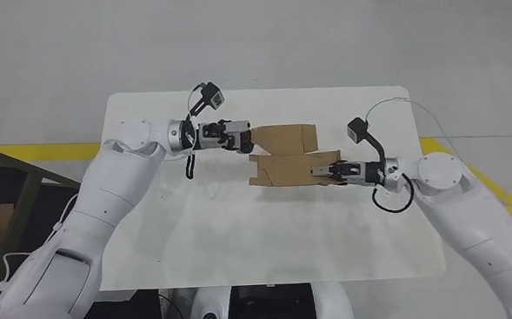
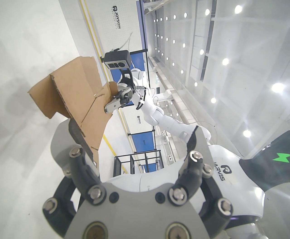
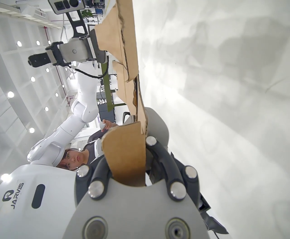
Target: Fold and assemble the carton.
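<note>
A logo with lettering is showing on the white wall (image 2: pixel 108 34); print on the blue panels (image 2: pixel 145 141) is staying unreadable.

I count one carton (image 1: pixel 282 167), a single piece of brown cardboard. It is held above one table (image 1: pixel 243 238). I have two grippers, my left gripper (image 1: pixel 250 140) and my right gripper (image 1: pixel 319 170). I also have two wrist cameras, the left camera (image 1: pixel 211 96) and the right camera (image 1: pixel 357 128).
</note>
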Controlling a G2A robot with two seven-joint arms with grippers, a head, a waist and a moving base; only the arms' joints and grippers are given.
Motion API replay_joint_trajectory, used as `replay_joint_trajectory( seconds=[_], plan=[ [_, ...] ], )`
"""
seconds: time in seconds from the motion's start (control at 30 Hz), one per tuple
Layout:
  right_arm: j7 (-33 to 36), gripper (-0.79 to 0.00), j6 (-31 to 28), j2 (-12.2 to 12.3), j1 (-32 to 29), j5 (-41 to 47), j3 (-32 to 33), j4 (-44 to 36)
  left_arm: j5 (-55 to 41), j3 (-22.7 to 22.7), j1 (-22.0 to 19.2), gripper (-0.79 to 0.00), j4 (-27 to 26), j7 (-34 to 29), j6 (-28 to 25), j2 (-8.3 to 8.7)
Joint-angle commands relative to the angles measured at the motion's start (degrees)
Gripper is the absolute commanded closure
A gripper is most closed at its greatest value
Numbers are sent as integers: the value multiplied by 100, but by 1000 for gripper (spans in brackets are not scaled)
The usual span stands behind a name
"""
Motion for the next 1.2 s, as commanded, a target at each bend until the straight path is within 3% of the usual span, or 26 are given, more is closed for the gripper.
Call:
replay_joint_trajectory(
  seconds=[0.0,0.83,0.9,0.93,1.17],
  plan=[
    [-2,0,-6,-11,-5,-8,-2,-30,29,3,-4,-785,-36,24,18,-16],
    [14,0,44,-68,-110,-189,218,-469,461,234,-298,-785,496,332,-24,-337],
    [19,0,50,-72,-119,-194,235,-479,525,237,-296,-505,500,349,-28,-349],
    [23,0,55,-74,-123,-197,242,-483,563,234,-297,-400,504,358,-29,-353],
    [14,0,60,-93,-155,-206,290,-491,857,168,-267,-154,531,472,34,-352]
  ],
)
